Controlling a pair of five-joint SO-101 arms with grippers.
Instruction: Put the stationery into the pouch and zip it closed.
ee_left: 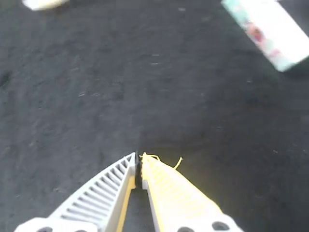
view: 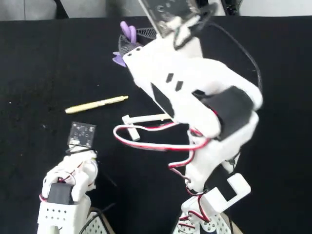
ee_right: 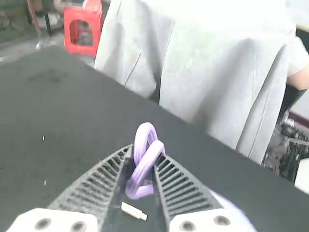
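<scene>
Right wrist view has the right pincer (ee_right: pixel 145 154) closed on what look like purple scissors (ee_right: pixel 145 145), the two looped handles squeezed between its dark ribbed fingers right at the tips and poking out past them. The high view puts that pincer (view: pixel 131 44) raised over the black table (view: pixel 44 63). My worry is the hold: rounded loops pinched only at the tips could pivot or slide out during a swing, and loops leading the way may catch on a pouch mouth. The left pincer (ee_left: pixel 140 166) is shut on nothing, low over the cloth, with a yellow pen (view: pixel 96 104) and a white eraser (ee_left: pixel 265 26) lying well ahead of it. The right arm's slack red-and-white cable (view: pixel 146 144) hangs near those pieces and might drag them.
</scene>
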